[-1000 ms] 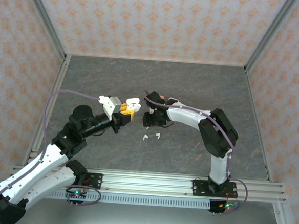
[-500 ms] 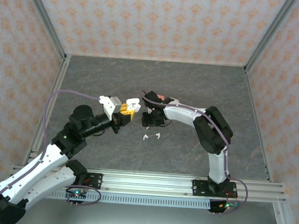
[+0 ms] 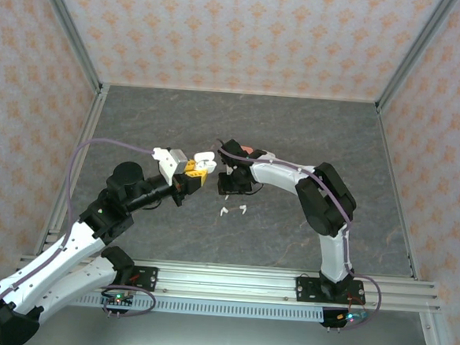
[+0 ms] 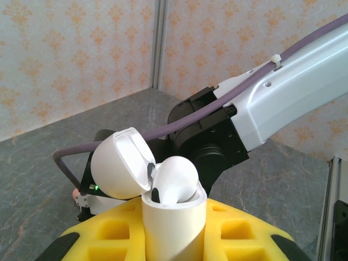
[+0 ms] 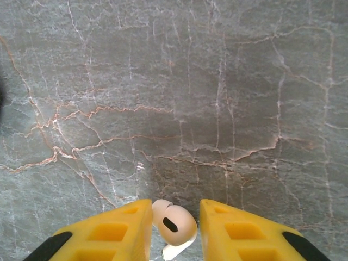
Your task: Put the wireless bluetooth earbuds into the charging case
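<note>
As I judge it, the task is about half done for this case. The left gripper is closed firmly on the white charging case and holds it in the air above the table. The lid is swung open to one side. 1 white earbud sits in the mouth of the case with its round head out. In the top view the right gripper is just beside the case on its right. Its yellow fingers are closing around a second earbud, so this one is not yet picked up or inserted. 2 loose earbuds lie on the table near the case, on the side of the arm bases, and they are left to do. The case has its long axis upright, across the left gripper, and its opening points up. The second earbud has its long axis along the right gripper, a little slanted: head toward the fingertips, stem back toward the wrist.
</note>
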{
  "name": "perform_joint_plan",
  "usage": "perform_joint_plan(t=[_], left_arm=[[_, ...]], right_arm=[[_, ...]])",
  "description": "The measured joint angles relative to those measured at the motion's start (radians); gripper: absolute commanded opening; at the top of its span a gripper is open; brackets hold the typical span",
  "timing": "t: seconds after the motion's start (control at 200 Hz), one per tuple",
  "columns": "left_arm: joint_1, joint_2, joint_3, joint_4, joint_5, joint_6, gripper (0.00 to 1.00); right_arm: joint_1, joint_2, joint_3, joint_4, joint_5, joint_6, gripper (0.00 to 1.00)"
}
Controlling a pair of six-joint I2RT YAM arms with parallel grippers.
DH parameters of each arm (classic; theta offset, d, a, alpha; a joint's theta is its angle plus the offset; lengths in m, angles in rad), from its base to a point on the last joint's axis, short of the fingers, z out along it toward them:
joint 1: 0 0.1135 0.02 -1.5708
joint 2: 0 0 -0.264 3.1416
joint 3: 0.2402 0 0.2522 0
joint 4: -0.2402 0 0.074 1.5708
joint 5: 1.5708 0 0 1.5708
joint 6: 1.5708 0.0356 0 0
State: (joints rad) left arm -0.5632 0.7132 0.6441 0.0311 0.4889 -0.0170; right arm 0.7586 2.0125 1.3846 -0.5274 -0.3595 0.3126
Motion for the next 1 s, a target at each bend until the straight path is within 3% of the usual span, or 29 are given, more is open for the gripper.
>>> perform_joint_plan(t=[0.34,0.641,0.811,1.001], left_arm=[[0.0,0.0,0.0,-0.014,0.0,0.0,0.0],[0.0,0.0,0.0,-0.02,0.0,0.0,0.0],[0.0,0.0,-0.02,0.006,0.0,-0.009,0.0],[0.0,0.01,-0.046,0.057,0.0,-0.036,0.0]], right_arm=[[0.0,0.006,0.007,-0.008,-0.008,-0.011,0.2],[0.0,-0.014,0.001,-0.012,0.0,-0.026,0.19],[-0.006,-0.123,-0.024,-0.027,0.019,-0.054,0.19],[-0.048,-0.352,-0.049,-0.023,0.048,-0.095,0.18]])
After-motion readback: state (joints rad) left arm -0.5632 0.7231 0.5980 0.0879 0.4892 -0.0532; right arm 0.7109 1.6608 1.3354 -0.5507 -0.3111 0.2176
